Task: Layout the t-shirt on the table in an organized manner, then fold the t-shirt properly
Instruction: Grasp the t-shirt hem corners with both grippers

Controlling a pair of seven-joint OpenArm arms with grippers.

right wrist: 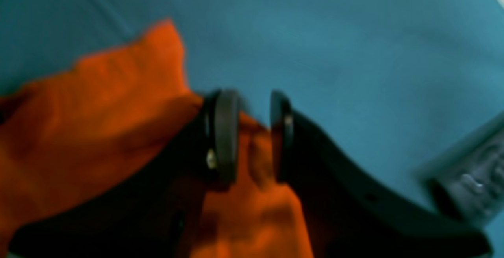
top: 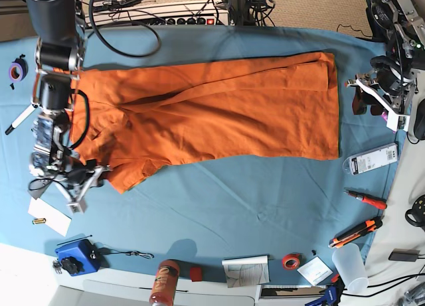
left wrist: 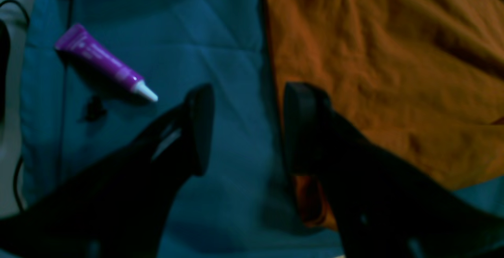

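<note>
Two pincers work at opposite ends of the t-shirt (top: 219, 113), which lies spread lengthwise across the table (top: 219, 213), wrinkled, with a folded band running along its upper part.

On the base view's left, the right gripper (right wrist: 254, 132) is at the shirt's corner. Its wrist view shows an edge of orange cloth lying below the two pads (right wrist: 226, 136), so the pincer is not yet pinching the t-shirt, with the jaws only partly closed above the fabric. The teal table cloth fills the space behind it.

On the base view's right, the left gripper (left wrist: 248, 128) stands spread, with nothing between its fingers. Bare table shows in the gap, and the shirt's straight edge runs just beside the right-hand finger, partly under it.

The left wrist view also shows a purple tube (left wrist: 104, 62) with a white tip lying on the table, apart from the shirt; in the base view it is almost hidden behind the arm. Only the base view shows the whole shirt and the tools along the table's edge, such as a red screwdriver (top: 366, 199).
</note>
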